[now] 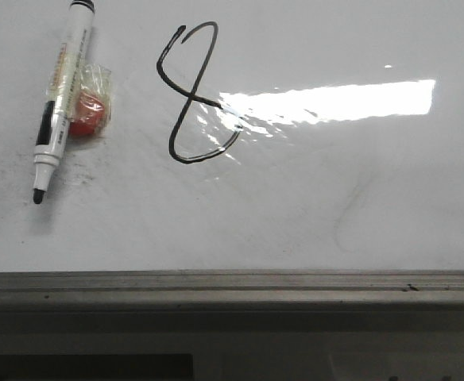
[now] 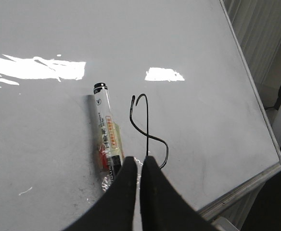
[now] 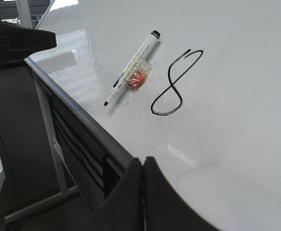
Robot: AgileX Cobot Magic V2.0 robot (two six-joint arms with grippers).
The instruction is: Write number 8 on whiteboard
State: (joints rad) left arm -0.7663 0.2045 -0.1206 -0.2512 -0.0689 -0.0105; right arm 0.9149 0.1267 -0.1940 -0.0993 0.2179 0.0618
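Observation:
The number 8 is a thin black slanted figure on the whiteboard, its top loop left slightly open. An uncapped black-and-white marker lies flat on the board to the left of the figure, tip toward the near edge. My left gripper is shut and holds nothing; it is held off to the left, away from the number 8 and the marker. Above the board's near edge, my right gripper is shut and empty, well apart from the number 8 and the marker. Neither gripper shows in the front view.
A small red object in clear wrapping lies against the marker. A grey metal rail runs along the board's near edge. Strong glare crosses the board right of the figure. A dark stand frame is below the edge.

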